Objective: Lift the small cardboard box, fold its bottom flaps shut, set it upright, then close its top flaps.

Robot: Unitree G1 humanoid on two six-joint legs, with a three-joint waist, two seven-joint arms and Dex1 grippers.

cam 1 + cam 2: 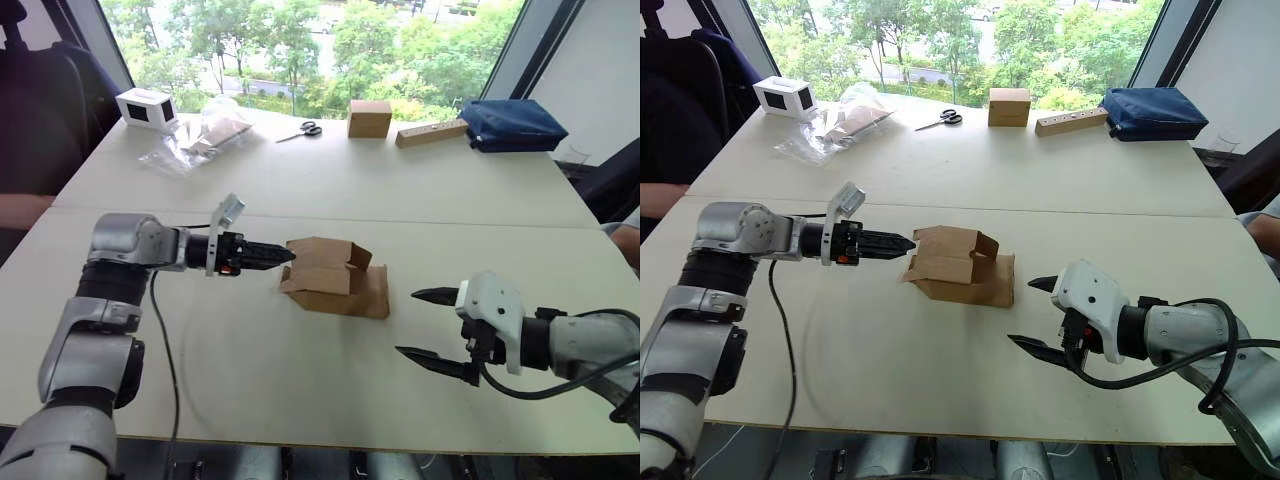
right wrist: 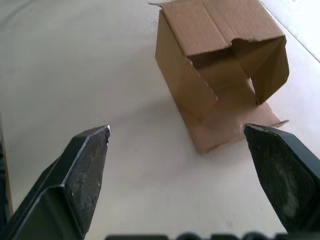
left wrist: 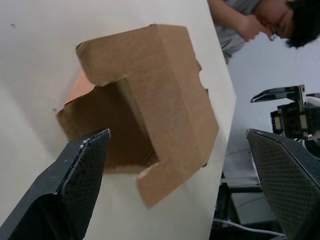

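The small cardboard box [image 1: 335,278] lies on its side in the middle of the white table [image 1: 300,190]. Its flaps [image 1: 357,256] are unfolded, and one open end faces my left gripper. I cannot tell which flaps are top and which are bottom. The left gripper [image 1: 287,256] is level with the box's left edge, its tips just short of the cardboard, and the left wrist view shows it open around that open end [image 3: 165,85]. My right gripper [image 1: 425,325] is open a short way to the right of the box, nearer me, holding nothing. The right wrist view shows the box [image 2: 210,30] beyond the fingers.
Along the far edge stand a white box with dark panels [image 1: 146,108], a plastic bag [image 1: 205,130], scissors [image 1: 305,129], a taller tan box [image 1: 369,118], a wooden block [image 1: 430,133] and a blue bag [image 1: 512,125]. A person [image 3: 260,25] sits at the right side of the table.
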